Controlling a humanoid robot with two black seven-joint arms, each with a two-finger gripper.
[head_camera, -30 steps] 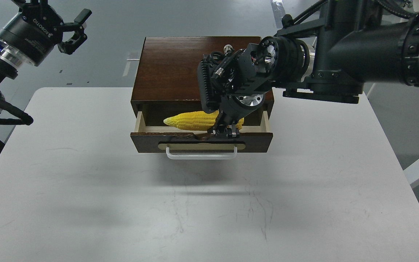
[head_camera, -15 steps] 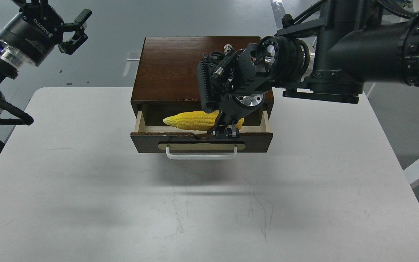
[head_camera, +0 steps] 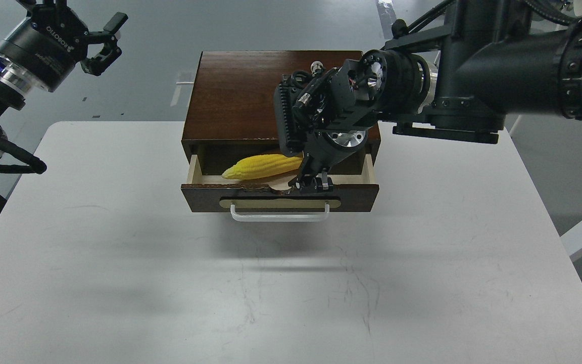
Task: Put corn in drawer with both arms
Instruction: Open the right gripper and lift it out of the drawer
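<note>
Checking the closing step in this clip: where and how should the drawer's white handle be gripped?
Grip the white bar handle mid-span, from the front, fingers above and below: it runs level and stands off the drawer front. The open left gripper is free.

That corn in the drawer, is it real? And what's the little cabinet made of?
The corn looks like plastic: uniformly bright yellow with a smooth sheen. The cabinet appears to be dark stained wood with visible grain; the drawer has pale unfinished-looking wood walls, and its handle looks like whitish plastic, though that's uncertain.
</note>
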